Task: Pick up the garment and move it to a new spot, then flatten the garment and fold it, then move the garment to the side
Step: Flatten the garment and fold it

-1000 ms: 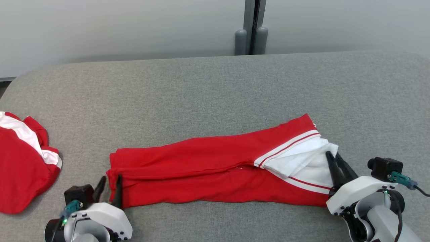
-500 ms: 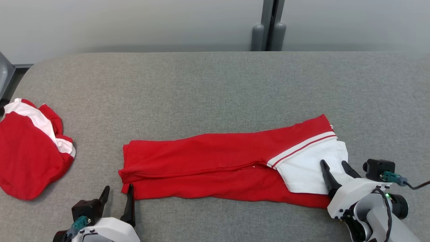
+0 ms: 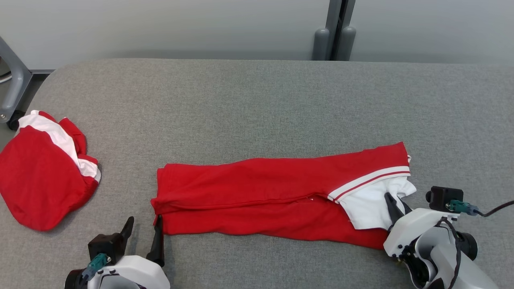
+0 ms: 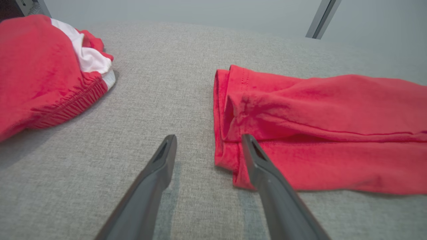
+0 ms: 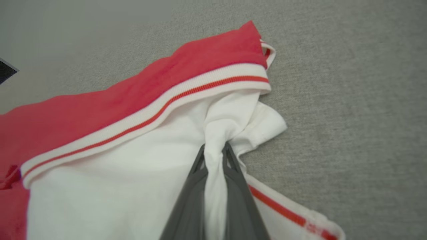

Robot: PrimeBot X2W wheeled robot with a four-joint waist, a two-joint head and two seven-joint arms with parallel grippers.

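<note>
garment (image 3: 261,188) lies on the tabletop (image 3: 257,104) with its long axis 9-to-3, right end effector (image 3: 392,200) clamped on the white end at 3, left end effector (image 3: 144,218) wide open and empty, hem corner at its 1 o'clock.

The left hand (image 3: 144,218) is showing two long dark fingers (image 4: 156,186), matte grey-black and tapering to narrow tips, each with a slim slot cut in just below the tip. They are rising out of a glossy white shell (image 3: 128,273) with rounded edges. Beside it a small black camera block (image 3: 106,247) is carrying a teal connector (image 3: 95,265). The right hand (image 3: 395,199) is wearing the same look: dark slotted fingers, a rounded white housing (image 3: 417,228), a black camera box (image 3: 441,196) with a teal plug (image 3: 461,207), and a thin black cable (image 3: 496,208) running off it. Behind the housing a dark round joint (image 3: 468,245) is showing.
</note>
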